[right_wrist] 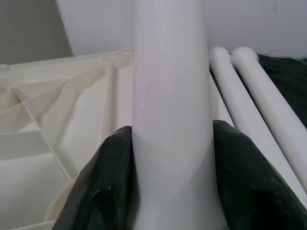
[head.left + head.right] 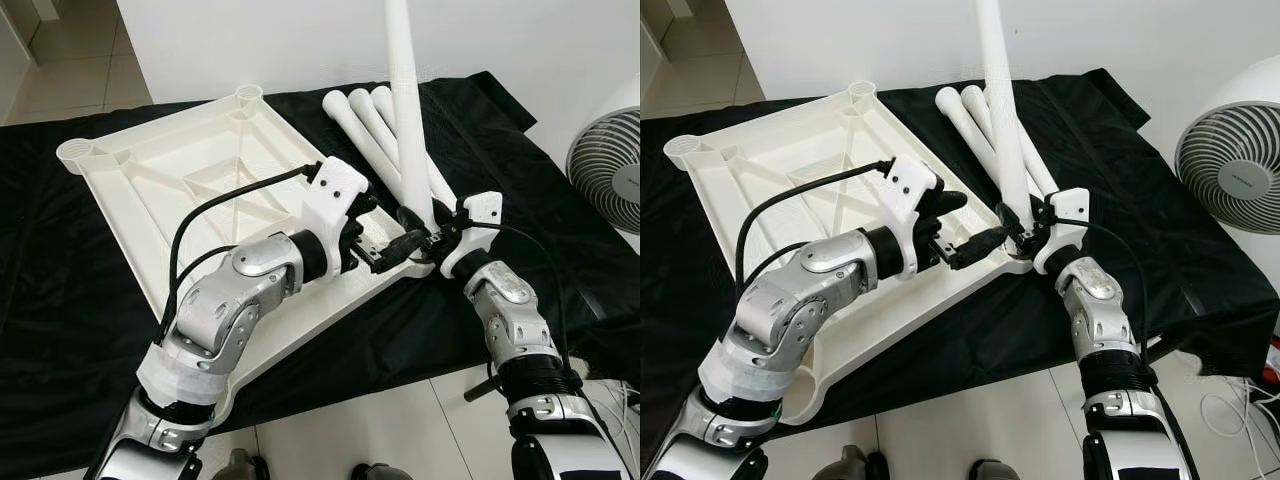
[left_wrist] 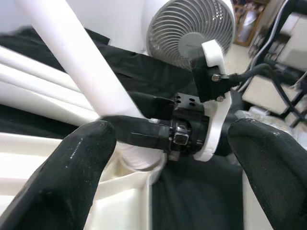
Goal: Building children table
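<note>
At the near right corner of the upturned tabletop (image 2: 190,170), a white leg (image 2: 408,110) was held upright, pinched low down by the right gripper (image 2: 432,236), its foot at the corner socket (image 3: 136,163). The left gripper (image 2: 392,252) was spread beside it, gripping nothing. If the leg was tilted, it could jam or slip out, and the tabletop could be shoved across the black cloth (image 2: 60,330). Spare legs (image 2: 362,122) lay just behind.
</note>
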`<state>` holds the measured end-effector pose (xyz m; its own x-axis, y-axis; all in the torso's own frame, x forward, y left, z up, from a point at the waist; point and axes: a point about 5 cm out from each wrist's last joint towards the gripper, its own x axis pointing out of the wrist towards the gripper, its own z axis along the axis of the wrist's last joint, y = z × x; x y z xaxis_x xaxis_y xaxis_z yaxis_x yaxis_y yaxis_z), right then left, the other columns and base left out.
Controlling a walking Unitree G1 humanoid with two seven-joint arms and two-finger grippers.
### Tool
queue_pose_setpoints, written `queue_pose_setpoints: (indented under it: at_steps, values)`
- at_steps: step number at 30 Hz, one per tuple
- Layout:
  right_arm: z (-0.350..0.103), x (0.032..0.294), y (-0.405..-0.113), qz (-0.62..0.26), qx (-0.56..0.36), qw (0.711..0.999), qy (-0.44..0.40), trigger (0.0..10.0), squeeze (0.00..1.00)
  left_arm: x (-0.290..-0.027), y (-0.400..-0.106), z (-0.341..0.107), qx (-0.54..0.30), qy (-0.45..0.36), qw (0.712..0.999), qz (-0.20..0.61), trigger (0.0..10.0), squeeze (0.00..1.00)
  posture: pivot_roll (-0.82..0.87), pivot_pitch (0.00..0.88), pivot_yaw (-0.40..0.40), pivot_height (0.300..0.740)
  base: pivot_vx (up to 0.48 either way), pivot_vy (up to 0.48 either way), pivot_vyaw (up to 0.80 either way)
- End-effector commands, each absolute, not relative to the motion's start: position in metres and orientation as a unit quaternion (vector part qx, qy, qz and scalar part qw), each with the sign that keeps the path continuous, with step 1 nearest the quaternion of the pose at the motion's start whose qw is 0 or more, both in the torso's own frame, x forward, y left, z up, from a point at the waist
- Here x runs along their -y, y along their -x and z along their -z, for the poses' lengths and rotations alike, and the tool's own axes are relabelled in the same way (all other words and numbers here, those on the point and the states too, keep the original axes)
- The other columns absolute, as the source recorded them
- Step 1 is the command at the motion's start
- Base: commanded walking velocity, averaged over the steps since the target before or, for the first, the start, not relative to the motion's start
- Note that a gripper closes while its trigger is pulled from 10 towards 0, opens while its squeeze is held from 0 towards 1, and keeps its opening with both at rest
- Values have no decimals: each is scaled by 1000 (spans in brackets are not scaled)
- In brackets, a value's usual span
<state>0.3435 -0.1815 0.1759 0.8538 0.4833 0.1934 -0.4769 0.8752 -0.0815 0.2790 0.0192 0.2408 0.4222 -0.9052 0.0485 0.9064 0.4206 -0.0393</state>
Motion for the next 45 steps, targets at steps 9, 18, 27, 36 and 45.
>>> queue_pose_setpoints:
  at_steps: [9, 18, 27, 36, 45]
  values:
    - [-200, 171, -340, -302, 160, 938, 64, 10000, 0, -7, -293, -266, -35, 100, 795, 597, 10000, 0, -106, 102, 55, 740, 0, 0, 0]
    - [-204, 161, -336, -326, 173, 926, 85, 10000, 0, 1, -318, -270, -53, 95, 835, 539, 10000, 0, -111, 104, 63, 740, 0, 0, 0]
    - [-201, 165, -339, -275, 171, 944, 65, 10000, 0, -16, -338, -278, -49, 102, 870, 479, 10000, 0, -117, 105, 63, 740, 0, 0, 0]
    - [-188, 180, -348, -174, 153, 972, 39, 10000, 0, -30, -338, -282, -41, 118, 874, 469, 10000, 0, -112, 107, 61, 740, 0, 0, 0]
    - [-183, 167, -343, -226, 145, 963, 39, 10000, 0, -28, -333, -274, -46, 144, 867, 475, 10000, 0, -110, 108, 56, 740, 0, 0, 0]
